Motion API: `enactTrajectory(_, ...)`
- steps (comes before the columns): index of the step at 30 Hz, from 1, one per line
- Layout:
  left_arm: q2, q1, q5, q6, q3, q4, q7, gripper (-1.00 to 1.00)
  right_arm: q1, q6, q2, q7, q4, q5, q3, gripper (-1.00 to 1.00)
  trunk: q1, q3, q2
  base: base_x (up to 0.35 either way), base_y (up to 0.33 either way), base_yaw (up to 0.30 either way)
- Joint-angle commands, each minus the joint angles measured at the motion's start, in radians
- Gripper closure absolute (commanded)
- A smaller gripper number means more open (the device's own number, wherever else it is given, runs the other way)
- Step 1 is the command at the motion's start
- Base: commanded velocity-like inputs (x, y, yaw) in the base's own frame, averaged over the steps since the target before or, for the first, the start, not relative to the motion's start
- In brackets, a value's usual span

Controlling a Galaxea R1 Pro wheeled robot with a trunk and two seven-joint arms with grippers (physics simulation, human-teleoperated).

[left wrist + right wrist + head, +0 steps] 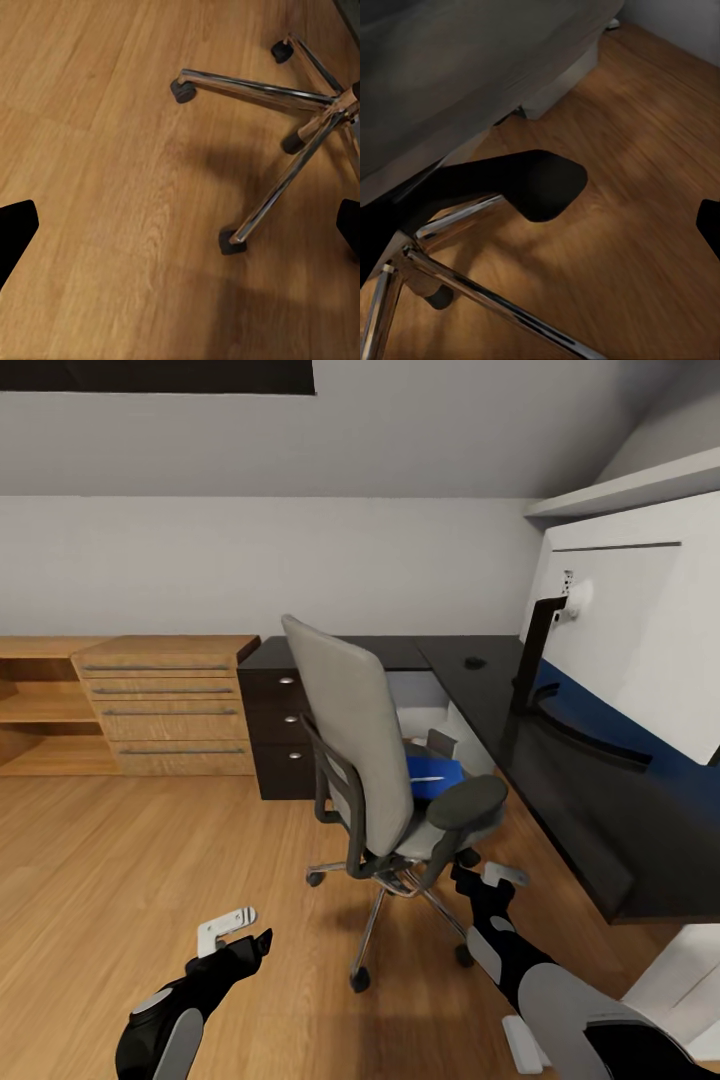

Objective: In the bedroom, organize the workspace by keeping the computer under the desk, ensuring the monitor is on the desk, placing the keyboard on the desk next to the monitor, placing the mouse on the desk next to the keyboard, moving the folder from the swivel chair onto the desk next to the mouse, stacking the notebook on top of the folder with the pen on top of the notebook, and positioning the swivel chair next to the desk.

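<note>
Wooden flooring (150,860) runs through an attic bedroom, where the swivel chair (370,760) stands turned toward the glossy black L-shaped tabletop (560,760) at right, the blue folder (437,775) lying on its seat with something thin and white on top, too small to identify. A small dark object, possibly the mouse (475,662), sits at the tabletop's far corner; a white monitor (580,710) rests on the tabletop at right. The left gripper (235,932) hovers over bare floor near left of the chair's star base (300,127), its fingers (225,923) apart and holding nothing. The right gripper (490,880) sits just below the chair's black armrest (536,184); whether its fingers are apart cannot be told
</note>
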Motion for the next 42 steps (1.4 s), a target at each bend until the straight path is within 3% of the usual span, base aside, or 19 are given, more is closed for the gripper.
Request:
enactTrajectory(1,0.000,-0.001,0.011,0.003,-0.001,-0.001,0.009,-1.00,-0.001,-0.004,0.000,-0.001,0.001,-0.005,0.004,-1.00,0.000,-0.001,0.000,0.000,0.000,0.064)
enactTrajectory(42,0.000,-0.001,0.011,0.003,-0.002,-0.001,0.009,-1.00,-0.001,-0.004,0.012,0.002,0.002,-0.003,0.004,-1.00,0.000,0.037,0.000,-0.030,0.019,0.218)
